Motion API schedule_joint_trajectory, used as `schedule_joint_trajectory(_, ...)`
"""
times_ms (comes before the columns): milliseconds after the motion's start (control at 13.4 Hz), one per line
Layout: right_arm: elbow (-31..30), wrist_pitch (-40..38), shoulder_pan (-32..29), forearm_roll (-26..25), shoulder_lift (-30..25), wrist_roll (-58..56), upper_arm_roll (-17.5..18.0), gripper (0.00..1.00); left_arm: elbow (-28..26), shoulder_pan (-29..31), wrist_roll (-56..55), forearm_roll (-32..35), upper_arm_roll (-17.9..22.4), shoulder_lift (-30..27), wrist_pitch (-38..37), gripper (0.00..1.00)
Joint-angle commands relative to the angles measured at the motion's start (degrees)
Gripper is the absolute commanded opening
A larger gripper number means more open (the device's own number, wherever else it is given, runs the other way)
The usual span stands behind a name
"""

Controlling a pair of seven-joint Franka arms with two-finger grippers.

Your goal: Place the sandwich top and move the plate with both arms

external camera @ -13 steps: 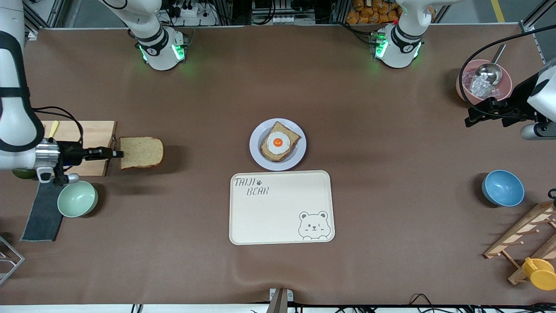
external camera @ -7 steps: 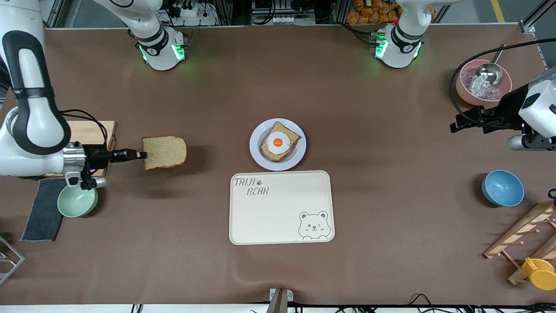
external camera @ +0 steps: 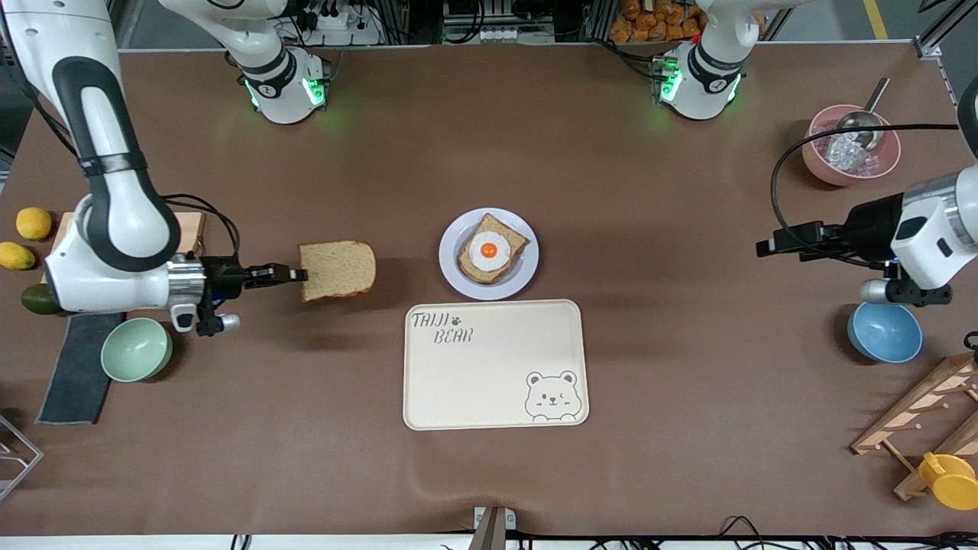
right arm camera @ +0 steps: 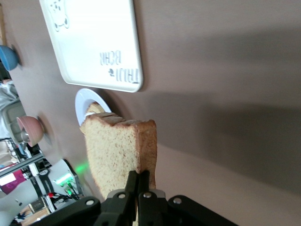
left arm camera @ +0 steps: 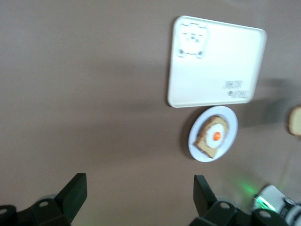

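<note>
The sandwich top [external camera: 338, 270], a plain tan bread slice, hangs level above the table with my right gripper [external camera: 294, 273] shut on its crust edge. It is between the cutting board and the plate [external camera: 451, 267]. In the right wrist view the fingers [right arm camera: 138, 176] pinch the slice [right arm camera: 115, 150], and the plate [right arm camera: 83, 100] shows past it. The pale plate holds a bread slice with a fried egg [external camera: 489, 250]. My left gripper [external camera: 764, 248] is open and empty, over bare table toward the left arm's end. Its wrist view shows the fingers spread [left arm camera: 138, 188] and the plate [left arm camera: 230, 141] ahead.
A cream bear tray [external camera: 495, 364] lies just nearer the front camera than the plate. At the right arm's end are a cutting board [external camera: 183, 225], a green bowl [external camera: 136, 349], a dark cloth [external camera: 76, 367] and lemons [external camera: 34, 223]. At the left arm's end are a blue bowl [external camera: 884, 331], a pink bowl [external camera: 850, 145] and a wooden rack [external camera: 924, 412].
The right gripper has carried the bread slice away from the cutting board toward the plate. The left gripper has also moved in toward the middle of the table, still open.
</note>
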Motion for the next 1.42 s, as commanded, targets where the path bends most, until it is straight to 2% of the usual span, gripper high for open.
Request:
schedule_joint_trajectory(0, -3.4, 4.7, 4.7, 4.8, -1.2, 0.8, -0.6, 0.00, -2.4, 1.3, 4.8, -5.9, -0.3, 1.1, 1.1, 1.00)
schedule_joint_trajectory(150, -3.6, 6.8, 8.8, 8.3, -1.2, 1.7, -0.6, 0.00, -4.5, 1.8, 9.9, -11.3, -0.1, 2.0, 1.1, 1.00)
schedule_joint_trajectory(299, -3.8, 9.5, 12.3, 9.7, -0.9, 1.9, -0.6, 0.00, -7.6, 2.3, 12.3, -15.4, -0.3, 2.0, 1.1, 1.00)
schedule_joint_trajectory(524, -5.8, 17.1, 18.5, 14.4, -0.5, 2.6, -0.6, 0.00, -13.2, 2.1, 18.1, -21.5, -0.3, 1.9, 1.1, 1.00)
schedule_joint_trajectory(673, -6.0, 18.6, 20.9, 17.8, 0.3, 2.6, -0.6, 0.00, -16.7, 2.1, 21.6, -24.8, -0.3, 1.8, 1.1, 1.00)
schedule_joint_trajectory(1122, -11.5, 29.1, 27.2, 27.6, 0.3, 0.5, -0.6, 0.00, -22.1, 1.7, 24.1, -28.9, -2.1, 2.1, 0.9, 1.00)
schedule_joint_trajectory(1346, -13.0, 30.2, 29.5, 32.2, 0.3, -1.7, -0.6, 0.00, -24.9, 1.7, 27.0, -30.6, -2.1, 2.9, 1.0, 1.00)
